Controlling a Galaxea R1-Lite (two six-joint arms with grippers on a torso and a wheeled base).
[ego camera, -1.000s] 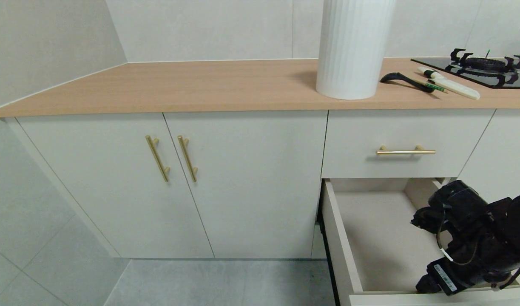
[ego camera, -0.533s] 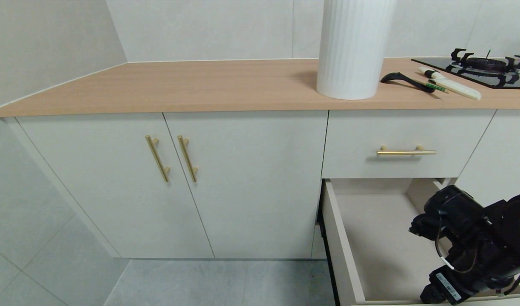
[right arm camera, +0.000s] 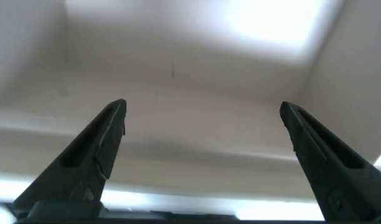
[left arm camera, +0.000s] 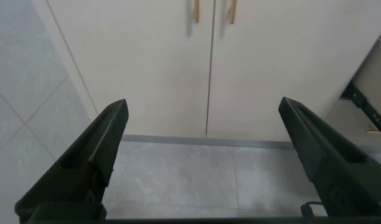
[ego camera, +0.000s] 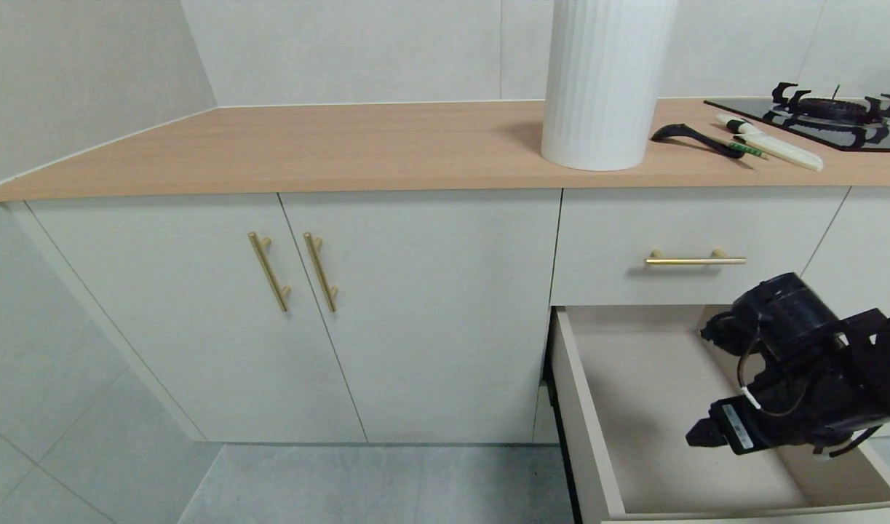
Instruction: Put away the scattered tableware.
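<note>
**Both grippers open wide, tableware up on the counter**

The right gripper (right arm camera: 202, 106) hangs over an open lower drawer (ego camera: 586, 407). Its two dark jaws are spread wide and grip nothing. Between them shows the drawer's pale inner floor and back wall.

The left gripper (left arm camera: 202, 102) is also spread wide with nothing held. Its jaws frame the seam between two pale cabinet doors (left arm camera: 209, 62). Grey floor tiles (left arm camera: 178, 174) lie below the jaws, and the doors' gold handles (left arm camera: 195, 9) sit beyond them.

The tableware lies well above the right jaws, up on the wooden countertop (ego camera: 343, 145). It is a small cluster:
- a black ladle (ego camera: 696, 138)
- a white-handled knife (ego camera: 776, 148)
- a thin green-banded stick (ego camera: 743, 149), too small to identify

The three lie just beside one another. They sit between a tall white ribbed cylinder (ego camera: 605, 87) and a black gas hob (ego camera: 830, 113). A closed upper drawer with a gold bar handle (ego camera: 696, 259) lies between the right jaws and the counter.
</note>
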